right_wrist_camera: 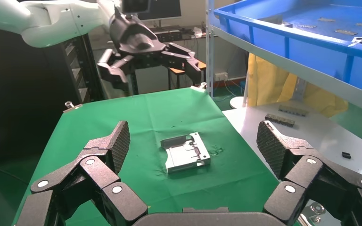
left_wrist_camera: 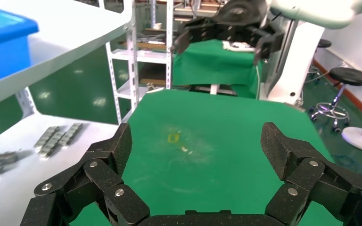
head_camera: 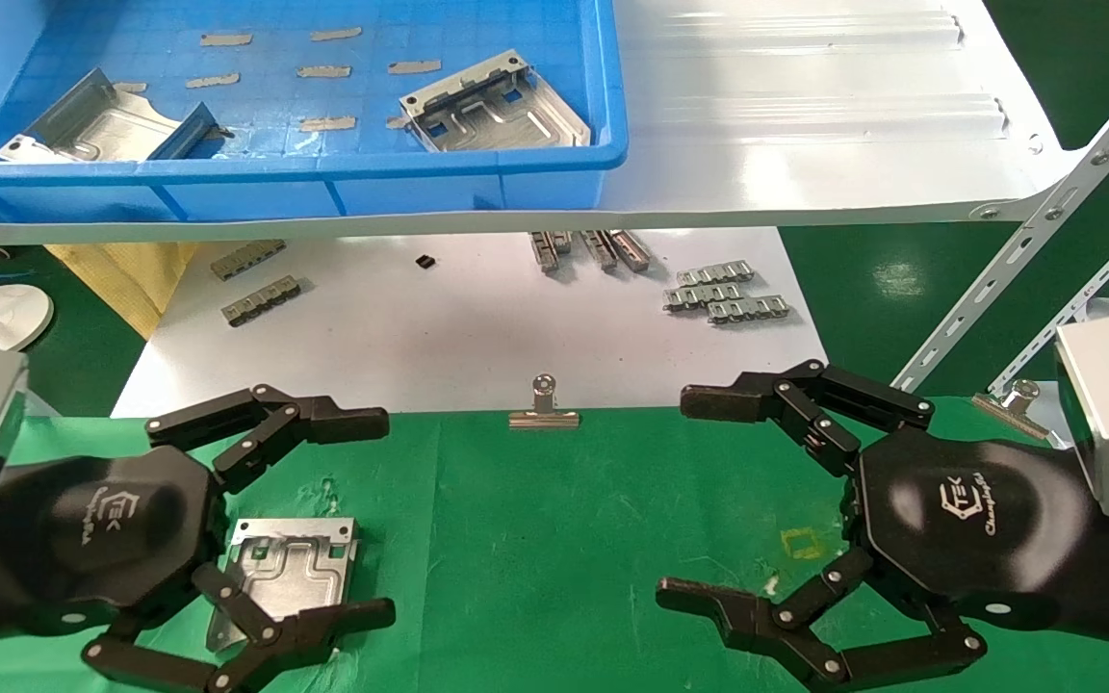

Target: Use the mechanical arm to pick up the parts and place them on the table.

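1. The left gripper [head_camera: 376, 515] hovers above the green table [head_camera: 554, 539] with its fingers spread wide and nothing between them. One silver part [head_camera: 296, 563] lies flat on the cloth directly beneath it, partly covered in the head view by the lower finger linkage.
2. The right wrist view shows that same part [right_wrist_camera: 186, 151] resting free on the cloth, with the left gripper [right_wrist_camera: 151, 49] well above it. This suggests the plate is already delivered, not gripped.
3. The right gripper [head_camera: 675, 500] hangs over the right half of the table, its jaws also wide apart and empty. It appears parked, near a small yellow square mark [head_camera: 802, 544].
4. Two more parts wait in the blue tray [head_camera: 323, 178] on the white shelf [head_camera: 805, 115]: one [head_camera: 492, 115] near the tray's right end, another [head_camera: 102, 125] towards its left end, propped at a tilt.
5. Judged from this layout, the task is partly done; the next reach likely goes up to the tray, where the tray wall and the shelf edge call for care.
6. Grey link strips [head_camera: 723, 294] and a binder clip [head_camera: 543, 409] lie on the white tabletop and cloth edge, outside the task.
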Robot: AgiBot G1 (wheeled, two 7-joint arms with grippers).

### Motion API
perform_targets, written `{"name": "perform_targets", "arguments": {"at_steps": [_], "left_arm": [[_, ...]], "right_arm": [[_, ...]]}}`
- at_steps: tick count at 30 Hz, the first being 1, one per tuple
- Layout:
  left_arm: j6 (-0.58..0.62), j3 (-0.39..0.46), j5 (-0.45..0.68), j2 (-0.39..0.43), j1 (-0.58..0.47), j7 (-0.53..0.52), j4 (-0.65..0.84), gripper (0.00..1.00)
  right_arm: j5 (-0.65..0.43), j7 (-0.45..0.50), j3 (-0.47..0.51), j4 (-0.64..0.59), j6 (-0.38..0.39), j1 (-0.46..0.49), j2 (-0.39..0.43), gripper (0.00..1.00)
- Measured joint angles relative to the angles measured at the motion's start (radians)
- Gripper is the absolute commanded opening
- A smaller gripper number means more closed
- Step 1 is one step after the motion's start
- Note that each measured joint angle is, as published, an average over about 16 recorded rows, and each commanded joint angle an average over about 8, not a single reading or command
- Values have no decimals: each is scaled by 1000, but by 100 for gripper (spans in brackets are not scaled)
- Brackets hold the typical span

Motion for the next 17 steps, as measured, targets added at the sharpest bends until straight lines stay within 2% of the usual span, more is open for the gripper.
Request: {"name": "perform_targets", "arguments": {"at_steps": [8,17], "left_arm": [[-9,-64,-6,-7,42,-57,-89,100],[-12,-83,-8,-9,55,-71,-114,100]], "right_arm": [[0,0,0,0,0,0,0,100],[0,0,0,0,0,0,0,100]]}}
